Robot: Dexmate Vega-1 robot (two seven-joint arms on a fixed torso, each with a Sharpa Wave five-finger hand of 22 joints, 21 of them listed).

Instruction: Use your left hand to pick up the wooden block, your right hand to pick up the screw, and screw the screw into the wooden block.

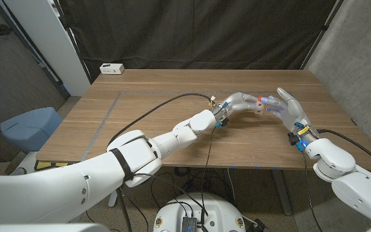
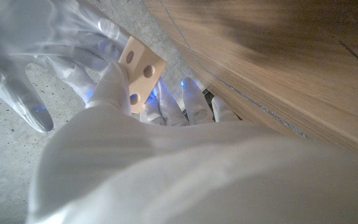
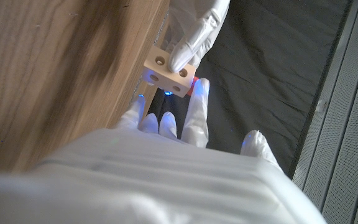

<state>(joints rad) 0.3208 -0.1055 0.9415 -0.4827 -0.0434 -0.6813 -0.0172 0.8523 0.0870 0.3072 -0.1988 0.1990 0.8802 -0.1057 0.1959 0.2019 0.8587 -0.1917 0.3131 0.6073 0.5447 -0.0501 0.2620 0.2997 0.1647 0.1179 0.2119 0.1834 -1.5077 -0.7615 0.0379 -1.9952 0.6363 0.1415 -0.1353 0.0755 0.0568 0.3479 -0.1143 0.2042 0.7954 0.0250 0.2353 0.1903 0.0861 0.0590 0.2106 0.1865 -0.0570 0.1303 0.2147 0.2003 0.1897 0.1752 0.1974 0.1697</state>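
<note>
My left hand (image 1: 240, 101) reaches across above the table's right half and grips a small pale wooden block (image 1: 257, 107) with round holes in its faces. The block (image 2: 140, 71) sits between that hand's fingertips (image 2: 114, 84). My right hand (image 1: 290, 111) stands right next to it with its long fingers raised and spread. The right hand's fingertips (image 3: 194, 102) sit against the block (image 3: 169, 70) next to a small red-tipped screw (image 3: 191, 88) at the block's side. The screw (image 1: 261, 100) is a red spot between the hands; most of it is hidden.
The wooden table (image 1: 160, 119) carries a grey tape line (image 1: 108, 113) on its left half and a white box (image 1: 113, 68) at the far left corner. A black cable (image 1: 153, 111) runs along my left arm. A blue chair (image 1: 28, 125) stands left of the table.
</note>
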